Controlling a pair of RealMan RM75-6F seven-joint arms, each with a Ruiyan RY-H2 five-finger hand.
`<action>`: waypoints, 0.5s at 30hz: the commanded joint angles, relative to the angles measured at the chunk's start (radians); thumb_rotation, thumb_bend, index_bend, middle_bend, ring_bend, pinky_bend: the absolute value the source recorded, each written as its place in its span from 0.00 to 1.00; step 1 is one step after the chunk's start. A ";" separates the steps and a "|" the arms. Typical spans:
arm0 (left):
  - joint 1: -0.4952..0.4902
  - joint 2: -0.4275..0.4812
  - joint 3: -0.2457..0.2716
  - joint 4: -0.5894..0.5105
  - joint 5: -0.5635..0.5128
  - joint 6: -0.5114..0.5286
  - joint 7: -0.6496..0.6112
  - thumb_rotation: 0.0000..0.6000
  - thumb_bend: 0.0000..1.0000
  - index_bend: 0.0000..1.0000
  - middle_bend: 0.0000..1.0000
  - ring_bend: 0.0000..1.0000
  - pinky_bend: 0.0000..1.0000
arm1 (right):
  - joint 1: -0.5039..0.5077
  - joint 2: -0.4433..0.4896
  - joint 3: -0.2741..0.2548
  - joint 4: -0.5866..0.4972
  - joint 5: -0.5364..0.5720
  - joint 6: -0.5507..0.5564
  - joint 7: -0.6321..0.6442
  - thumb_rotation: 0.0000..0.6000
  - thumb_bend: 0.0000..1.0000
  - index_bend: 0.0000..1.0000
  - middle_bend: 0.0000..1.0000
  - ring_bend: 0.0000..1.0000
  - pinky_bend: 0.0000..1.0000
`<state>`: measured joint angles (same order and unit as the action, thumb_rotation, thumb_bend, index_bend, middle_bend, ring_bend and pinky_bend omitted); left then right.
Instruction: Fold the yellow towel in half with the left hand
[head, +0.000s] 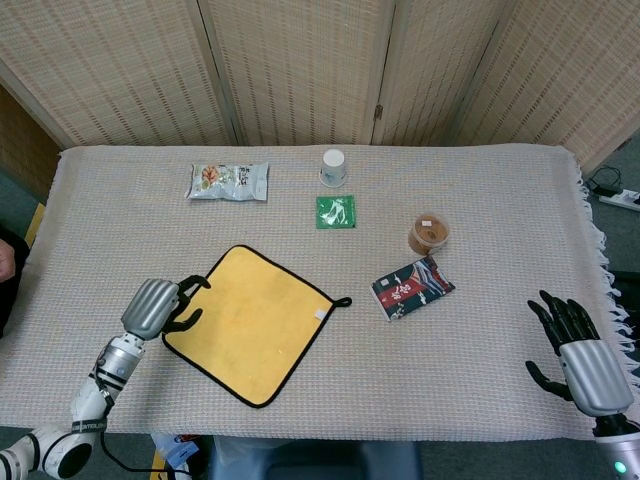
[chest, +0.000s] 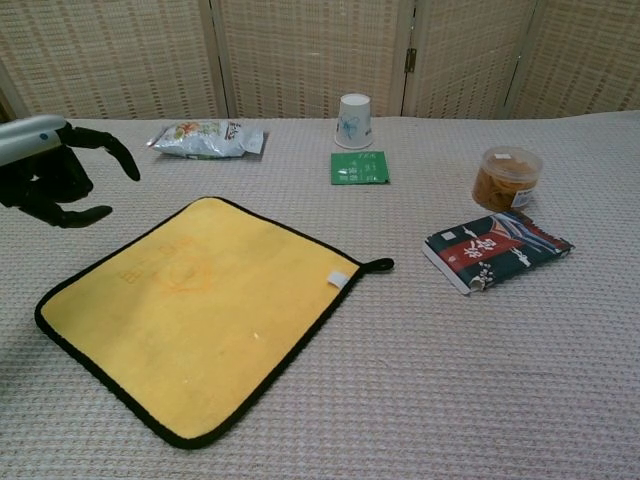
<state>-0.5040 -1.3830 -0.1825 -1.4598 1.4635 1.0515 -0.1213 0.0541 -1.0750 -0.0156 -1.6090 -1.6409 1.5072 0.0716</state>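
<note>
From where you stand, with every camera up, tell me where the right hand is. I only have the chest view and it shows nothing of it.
Observer: The right hand shows in the head view only, at the table's near right edge, fingers apart, holding nothing.
Operator: Report whether the left hand is on the towel yet.
Observer: Head view puts the left hand at the yellow towel's left corner, fingertips over the black edging; I cannot tell if they touch.
Operator: Check what lies behind its arm.
Observer: Only bare table cloth there; the snack bag lies well beyond, toward the far edge.
</note>
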 joint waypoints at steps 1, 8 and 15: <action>-0.104 -0.063 -0.061 0.123 -0.101 -0.137 -0.078 1.00 0.43 0.38 1.00 1.00 1.00 | 0.004 -0.003 0.009 0.011 0.019 -0.009 0.010 1.00 0.36 0.00 0.00 0.00 0.00; -0.206 -0.183 -0.088 0.363 -0.139 -0.237 -0.198 1.00 0.44 0.36 1.00 1.00 1.00 | 0.011 -0.007 0.019 0.033 0.059 -0.036 0.036 1.00 0.36 0.00 0.00 0.00 0.00; -0.286 -0.301 -0.081 0.584 -0.127 -0.297 -0.309 1.00 0.44 0.35 1.00 1.00 1.00 | 0.011 -0.006 0.030 0.054 0.099 -0.054 0.064 1.00 0.36 0.00 0.00 0.00 0.00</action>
<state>-0.7454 -1.6266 -0.2626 -0.9549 1.3368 0.7933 -0.3770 0.0651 -1.0815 0.0131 -1.5572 -1.5431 1.4543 0.1336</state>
